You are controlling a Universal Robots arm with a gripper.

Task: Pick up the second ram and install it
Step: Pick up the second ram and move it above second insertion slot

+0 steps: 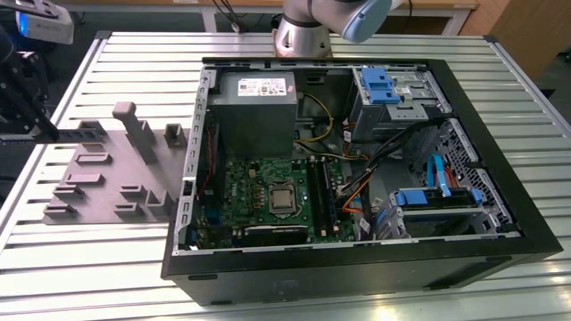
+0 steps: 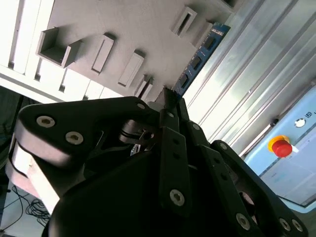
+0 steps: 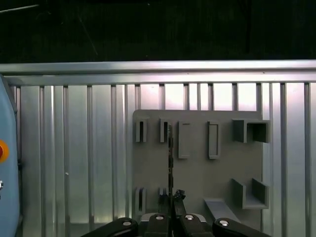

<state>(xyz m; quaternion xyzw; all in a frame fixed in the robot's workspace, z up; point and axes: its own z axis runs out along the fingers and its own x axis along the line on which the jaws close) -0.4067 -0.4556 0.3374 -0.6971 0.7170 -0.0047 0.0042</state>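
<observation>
My gripper (image 2: 170,101) is shut on the second ram (image 2: 200,57), a narrow bluish board with black chips that sticks out beyond the fingertips. In the first wrist view the ram (image 3: 170,158) shows edge-on as a thin dark line rising from the gripper (image 3: 173,197), over the grey holder plate (image 3: 197,173). In the exterior view the gripper (image 1: 25,124) is at the far left, holding the ram (image 1: 71,134) level above the holder plate (image 1: 107,174). The green motherboard (image 1: 259,184) with its long black slots (image 1: 317,190) lies inside the open case, well to the exterior view's right of the gripper.
The black computer case (image 1: 357,267) lies open on the slatted metal table (image 1: 116,274). Inside it are a grey power-supply box (image 1: 254,107), cables and blue drive brackets (image 1: 379,83). Raised slot blocks (image 1: 134,127) stand on the holder plate. The arm's base (image 1: 303,37) is behind the case.
</observation>
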